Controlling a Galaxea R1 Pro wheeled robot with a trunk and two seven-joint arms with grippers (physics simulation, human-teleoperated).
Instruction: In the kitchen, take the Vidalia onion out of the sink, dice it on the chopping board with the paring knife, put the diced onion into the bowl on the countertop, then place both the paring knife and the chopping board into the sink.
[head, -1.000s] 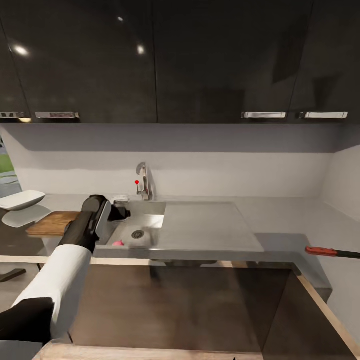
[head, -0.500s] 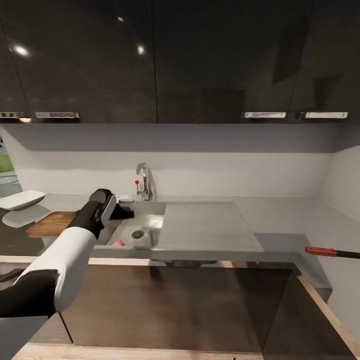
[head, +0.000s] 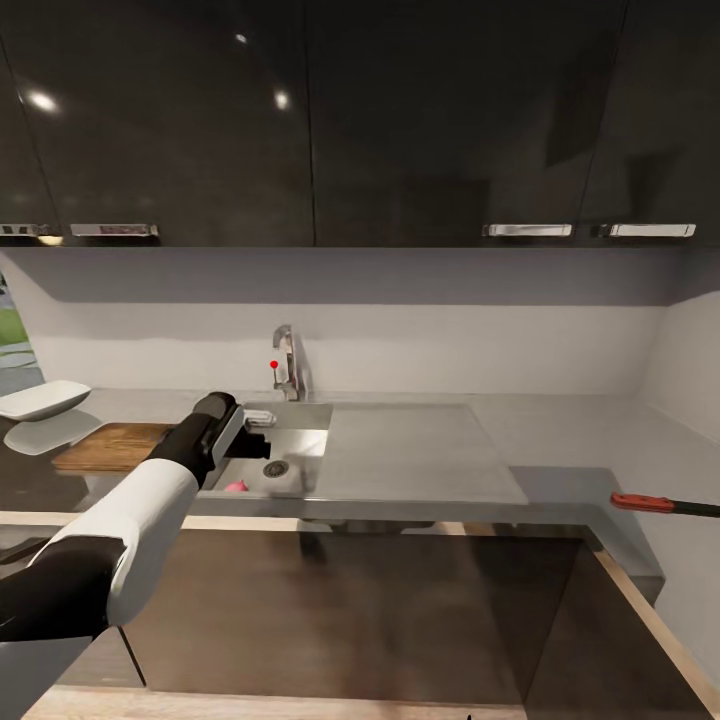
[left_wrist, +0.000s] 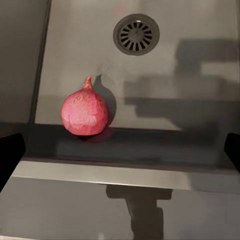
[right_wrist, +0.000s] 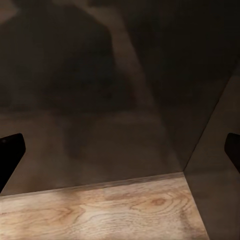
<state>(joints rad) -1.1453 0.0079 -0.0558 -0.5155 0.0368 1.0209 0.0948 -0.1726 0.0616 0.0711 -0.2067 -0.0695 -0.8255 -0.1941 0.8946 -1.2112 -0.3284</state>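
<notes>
the first step is in hand: the vidalia onion (left_wrist: 84, 111), whole and red-skinned, lies in the sink (head: 300, 440) near the front wall, apart from the drain (left_wrist: 136, 34). the left hand (head: 256, 432) is held over the basin, spread wide and gripping nothing. next, a descent around the onion and a closing are called for. since a second ago the left arm has been advanced from the chopping board (head: 105, 446) towards the basin. the right hand (right_wrist: 120, 150) is wide open and empty.
</notes>
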